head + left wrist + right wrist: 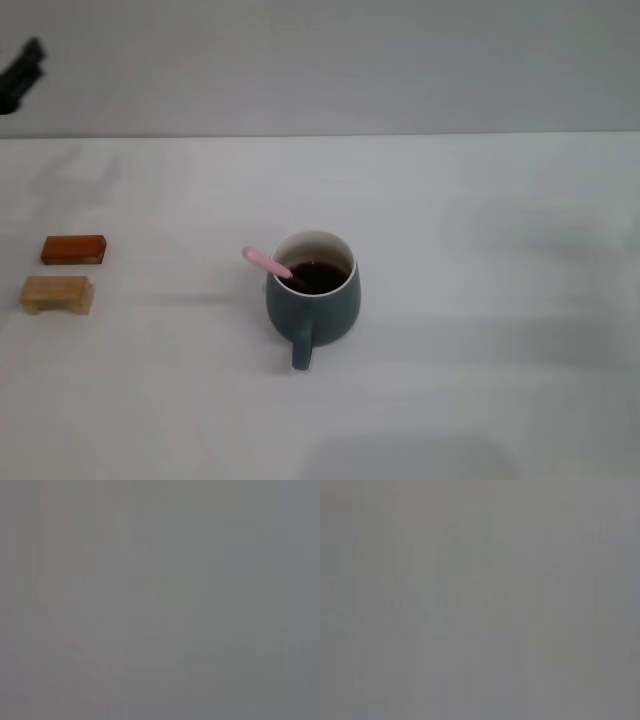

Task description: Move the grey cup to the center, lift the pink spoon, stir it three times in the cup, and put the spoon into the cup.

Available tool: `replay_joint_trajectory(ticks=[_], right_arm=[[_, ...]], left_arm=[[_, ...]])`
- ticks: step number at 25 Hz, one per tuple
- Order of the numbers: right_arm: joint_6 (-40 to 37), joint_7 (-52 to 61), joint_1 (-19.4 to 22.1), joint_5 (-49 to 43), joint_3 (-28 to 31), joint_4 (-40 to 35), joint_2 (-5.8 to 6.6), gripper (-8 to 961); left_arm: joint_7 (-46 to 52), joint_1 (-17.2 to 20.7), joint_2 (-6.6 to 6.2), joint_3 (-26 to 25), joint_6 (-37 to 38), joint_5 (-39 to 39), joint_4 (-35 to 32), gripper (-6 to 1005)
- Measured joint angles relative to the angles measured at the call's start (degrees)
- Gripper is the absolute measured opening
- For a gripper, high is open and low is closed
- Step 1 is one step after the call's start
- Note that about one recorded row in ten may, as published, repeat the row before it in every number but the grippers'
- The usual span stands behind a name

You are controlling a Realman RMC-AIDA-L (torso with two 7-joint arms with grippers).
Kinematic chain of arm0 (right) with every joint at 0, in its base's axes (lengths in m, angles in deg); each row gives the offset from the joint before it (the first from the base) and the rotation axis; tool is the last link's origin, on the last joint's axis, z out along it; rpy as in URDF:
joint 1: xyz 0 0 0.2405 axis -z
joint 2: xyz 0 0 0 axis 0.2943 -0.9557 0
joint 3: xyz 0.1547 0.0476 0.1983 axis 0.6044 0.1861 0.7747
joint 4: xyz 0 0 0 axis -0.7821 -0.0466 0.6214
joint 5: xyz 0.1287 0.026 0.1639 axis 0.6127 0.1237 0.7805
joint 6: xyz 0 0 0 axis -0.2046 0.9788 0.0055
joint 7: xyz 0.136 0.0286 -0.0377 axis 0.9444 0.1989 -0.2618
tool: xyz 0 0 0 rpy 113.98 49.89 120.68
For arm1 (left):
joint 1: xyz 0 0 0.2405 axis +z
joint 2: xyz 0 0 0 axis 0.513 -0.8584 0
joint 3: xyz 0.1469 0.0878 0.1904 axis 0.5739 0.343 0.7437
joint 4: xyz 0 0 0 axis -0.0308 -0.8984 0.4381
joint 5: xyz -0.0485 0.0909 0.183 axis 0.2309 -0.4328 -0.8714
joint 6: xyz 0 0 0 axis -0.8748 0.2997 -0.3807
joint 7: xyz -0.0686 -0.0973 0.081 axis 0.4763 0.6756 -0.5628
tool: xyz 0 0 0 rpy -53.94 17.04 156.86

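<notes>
The grey cup (314,300) stands upright near the middle of the white table (480,300) in the head view, its handle pointing toward the front edge. Dark brown liquid fills it. The pink spoon (266,262) rests inside the cup, its pale pink handle leaning out over the rim to the left; its bowl is hidden in the liquid. At the far upper left edge a dark part of my left gripper (20,72) shows, raised and well away from the cup. My right gripper is out of view. Both wrist views are a plain grey blur.
Two small blocks lie at the table's left side: a reddish-brown block (73,249) and, just in front of it, a tan block (57,294). The table's back edge meets a grey wall.
</notes>
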State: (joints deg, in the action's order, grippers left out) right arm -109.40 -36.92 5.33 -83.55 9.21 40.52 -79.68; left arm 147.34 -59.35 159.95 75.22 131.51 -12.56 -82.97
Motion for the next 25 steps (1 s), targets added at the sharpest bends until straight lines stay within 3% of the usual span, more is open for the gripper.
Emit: replay_joint_trajectory(ticks=[2, 6, 7, 9, 17, 25], right_arm=[[-1.53, -0.01, -0.2, 0.01, 0.6, -1.59, 0.0, 6], [-3.93, -0.01, -0.76, 0.02, 2.24, -4.77, -0.02, 9], [-4.77, -0.01, -1.01, 0.03, 3.12, -6.08, -0.04, 9], [-6.59, -0.01, -1.44, 0.04, 4.87, -8.8, -0.08, 10], [-11.47, -0.31, -1.26, 0.24, 10.38, -14.86, -0.15, 15], [-12.22, -0.42, -1.72, 0.24, 11.6, -16.05, -0.02, 141]], left_arm=[[-14.11, -0.49, -0.03, -6.34, -2.48, 8.81, 5.91, 651], [-19.18, -0.69, -0.04, -8.55, -2.75, 11.49, 7.95, 651], [-30.94, -1.0, -0.03, -12.85, -2.7, 18.39, 12.48, 651], [-41.28, -1.48, -0.18, -15.01, -2.48, 24.99, 17.15, 651], [-50.02, -1.46, -0.21, -15.81, -3.23, 29.25, 20.51, 651], [-49.96, -0.94, -0.3, -16.38, -3.75, 32.22, 22.34, 651]])
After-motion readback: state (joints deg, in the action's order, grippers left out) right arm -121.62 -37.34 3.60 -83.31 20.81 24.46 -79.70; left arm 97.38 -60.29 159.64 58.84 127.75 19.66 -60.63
